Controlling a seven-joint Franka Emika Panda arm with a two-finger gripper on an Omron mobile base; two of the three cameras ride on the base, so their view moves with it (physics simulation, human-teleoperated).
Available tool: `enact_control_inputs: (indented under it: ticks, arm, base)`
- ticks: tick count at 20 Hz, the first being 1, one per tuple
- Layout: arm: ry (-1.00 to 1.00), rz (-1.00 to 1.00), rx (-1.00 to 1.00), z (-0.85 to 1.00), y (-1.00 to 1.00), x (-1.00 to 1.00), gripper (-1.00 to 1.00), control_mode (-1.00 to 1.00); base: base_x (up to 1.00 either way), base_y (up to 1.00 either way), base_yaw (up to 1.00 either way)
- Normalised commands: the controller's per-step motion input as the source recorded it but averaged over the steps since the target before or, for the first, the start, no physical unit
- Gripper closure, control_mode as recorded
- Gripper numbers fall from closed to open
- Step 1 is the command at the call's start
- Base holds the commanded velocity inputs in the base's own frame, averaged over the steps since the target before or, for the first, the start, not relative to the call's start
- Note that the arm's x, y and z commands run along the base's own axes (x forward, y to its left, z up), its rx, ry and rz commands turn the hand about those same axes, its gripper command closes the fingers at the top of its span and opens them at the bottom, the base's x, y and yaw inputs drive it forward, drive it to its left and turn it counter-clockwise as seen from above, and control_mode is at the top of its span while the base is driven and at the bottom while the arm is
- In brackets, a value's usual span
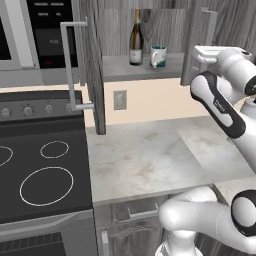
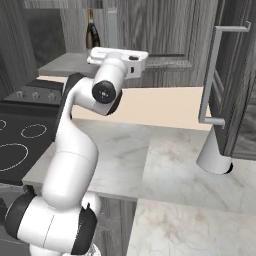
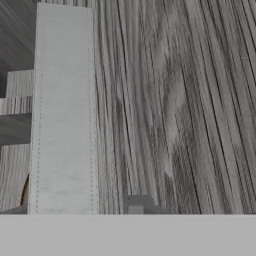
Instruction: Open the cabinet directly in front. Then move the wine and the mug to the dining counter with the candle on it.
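The cabinet (image 1: pixel 145 25) has its left door (image 1: pixel 93 65) swung wide open, bar handle (image 1: pixel 70 65) facing out. On its shelf stand the wine (image 1: pixel 135 37), a dark bottle with a pale label, and the teal-and-white mug (image 1: pixel 158 56) just right of it. The right door (image 1: pixel 196 42) stands partly open. My gripper (image 1: pixel 202 51) is up against that door's outer face. The hand view shows the door's silver bar handle (image 3: pixel 62 110) left of centre on wood grain, with one dark fingertip (image 3: pixel 135 205) barely showing. The wine (image 2: pixel 91 32) peeks above my hand (image 2: pixel 117 55). The dining counter and candle are out of view.
A black stove (image 1: pixel 42 165) lies left of the marble worktop (image 1: pixel 145 155). Microwave (image 1: pixel 35 35) hangs at upper left. A white cone-shaped stand (image 2: pixel 214 155) sits on the worktop at right, below another dark door with a bar handle (image 2: pixel 212 75). A wall outlet (image 1: pixel 120 99) is under the cabinet.
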Motion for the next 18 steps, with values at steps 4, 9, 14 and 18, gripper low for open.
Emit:
enact_control_inputs:
  ticks: [4,9,14,18]
  arm:
    - [0.0,0.0,0.0,0.0,-1.0,-0.5,1.0,-1.0]
    - [0.0,0.0,0.02,0.02,-1.0,-0.61,1.0,-1.0]
    - [0.0,0.0,0.05,0.06,-1.0,-0.73,1.0,-1.0]
    - [0.0,0.0,0.04,0.01,-1.0,-0.74,1.0,-1.0]
  base:
    - [0.0,0.0,0.0]
    - [0.0,0.0,0.0]
    - [0.0,0.0,0.0]
    - [0.0,0.0,0.0]
